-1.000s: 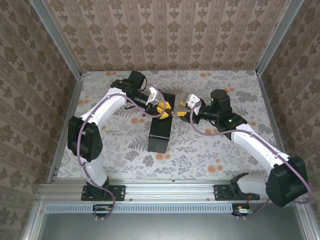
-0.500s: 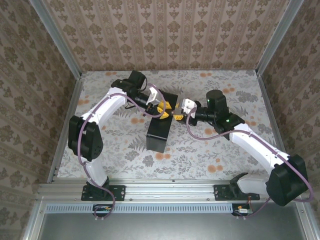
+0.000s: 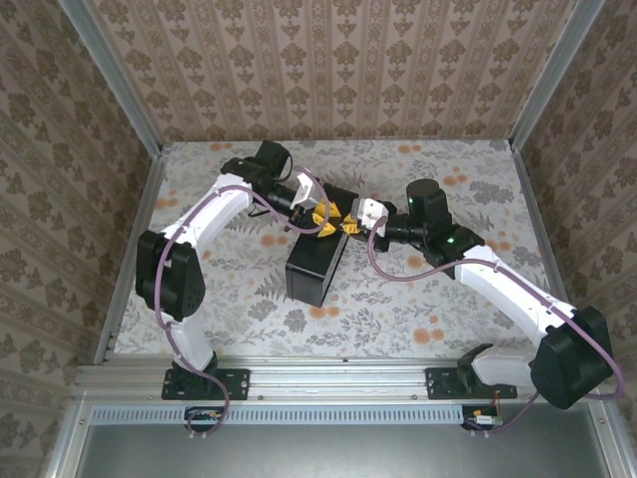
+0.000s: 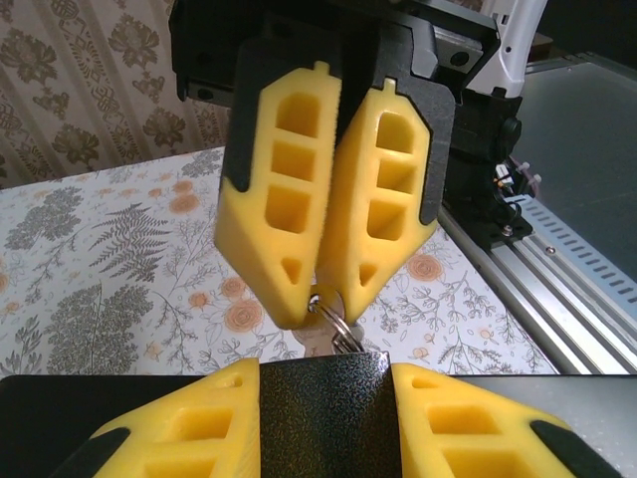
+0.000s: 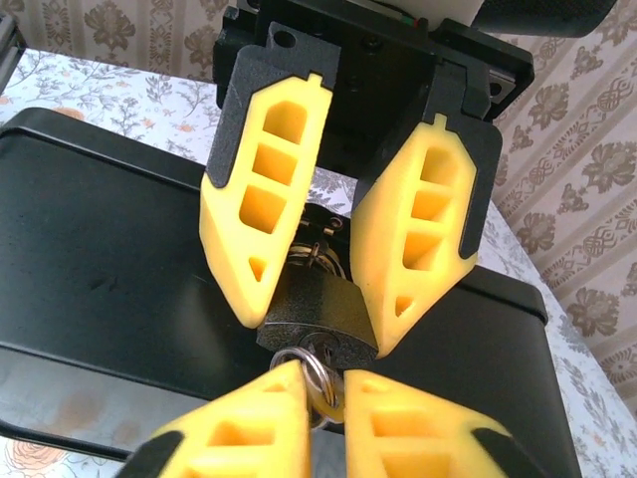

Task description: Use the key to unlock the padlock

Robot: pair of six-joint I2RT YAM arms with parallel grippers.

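- Patterned brown wallpaper (image 3: 318, 70) closes the cell, and the surface (image 4: 119, 269) has a print of ferns and orange flowers.
- The left gripper (image 3: 322, 215) is clamped on the padlock (image 5: 318, 317), a small dark speckled metal body held by its two sides, close against the black box (image 5: 119, 249).
- Directly in front of it, the right gripper (image 4: 320, 304) is closed on the key (image 4: 318, 339), which meets the bottom of the padlock; a wire ring hangs beside it.
- Both things seem rigid, light and smooth.
- The thin flat key could slip when turned, so its flat head is probably the best place to hold.
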